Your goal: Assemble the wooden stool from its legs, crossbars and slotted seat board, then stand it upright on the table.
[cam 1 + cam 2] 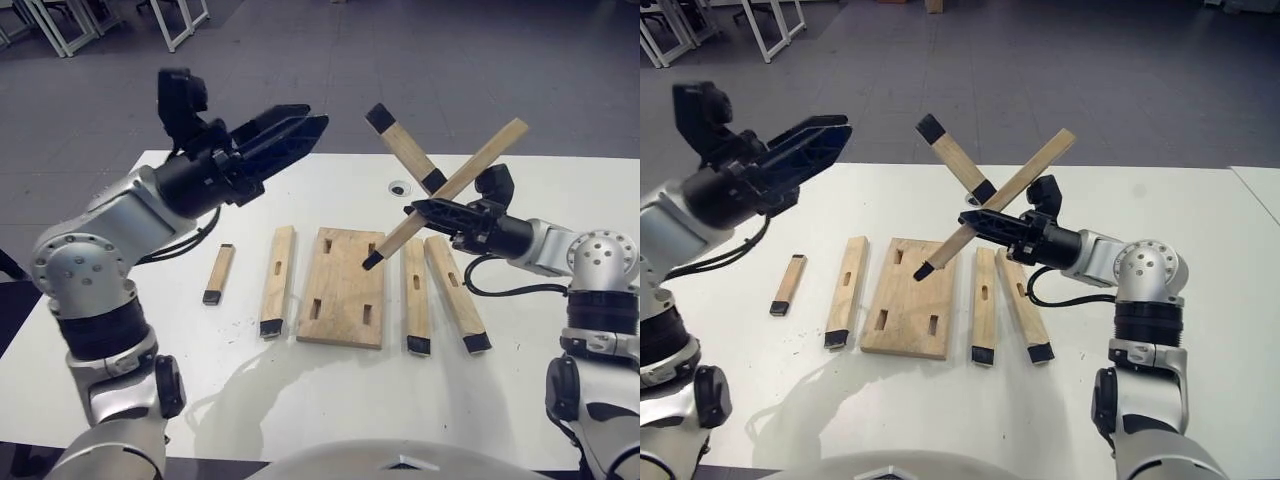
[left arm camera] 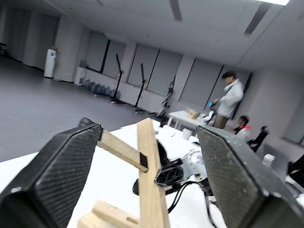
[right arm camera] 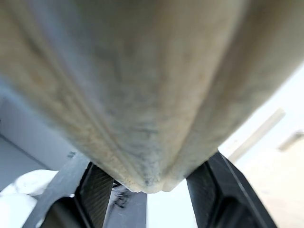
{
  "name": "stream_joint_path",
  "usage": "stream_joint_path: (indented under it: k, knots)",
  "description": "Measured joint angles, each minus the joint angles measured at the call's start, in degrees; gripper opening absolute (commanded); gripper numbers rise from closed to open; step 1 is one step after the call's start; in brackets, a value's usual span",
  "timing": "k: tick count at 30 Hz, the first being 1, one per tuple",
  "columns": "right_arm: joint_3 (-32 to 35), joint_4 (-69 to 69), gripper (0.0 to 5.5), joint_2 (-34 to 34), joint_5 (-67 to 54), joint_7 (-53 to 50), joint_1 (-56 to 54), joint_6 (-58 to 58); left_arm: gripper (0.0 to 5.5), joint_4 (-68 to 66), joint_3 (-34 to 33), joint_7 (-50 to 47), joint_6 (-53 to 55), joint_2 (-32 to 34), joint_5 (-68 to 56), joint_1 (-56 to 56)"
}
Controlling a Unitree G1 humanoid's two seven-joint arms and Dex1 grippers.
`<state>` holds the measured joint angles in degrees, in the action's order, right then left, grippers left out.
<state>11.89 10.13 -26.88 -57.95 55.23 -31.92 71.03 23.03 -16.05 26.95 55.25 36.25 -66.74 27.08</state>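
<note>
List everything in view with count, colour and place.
table: one, white, under everything
seat board: one, light wood, flat at table centre
long legs: three, light wood with black tips, flat; one left of board, two right
short bar: one, light wood, black tip, flat at far left
crossed pair: one, light wood, black tips, held above board
cable hole: one, dark, beyond board
left tool: one, black, open, raised at left
right tool: one, black, shut on crossed pair
</note>
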Motion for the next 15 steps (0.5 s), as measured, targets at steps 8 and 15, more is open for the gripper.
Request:
stream_joint_path:
  k: [8, 15]
  knots:
    - [-7.89, -2.11, 2.03, -0.43, 15.61, -1.06, 3.04, -18.75, 3.72, 4.81, 37.86, 1.82, -18.71, 9.87, 46.63, -22.46]
    - [-8.66, -2.39, 2.03, 1.27, 17.62, -0.94, 3.05, -23.32, 3.72, 3.51, 38.86, 3.26, -22.33, 11.16, 56.91, -23.55]
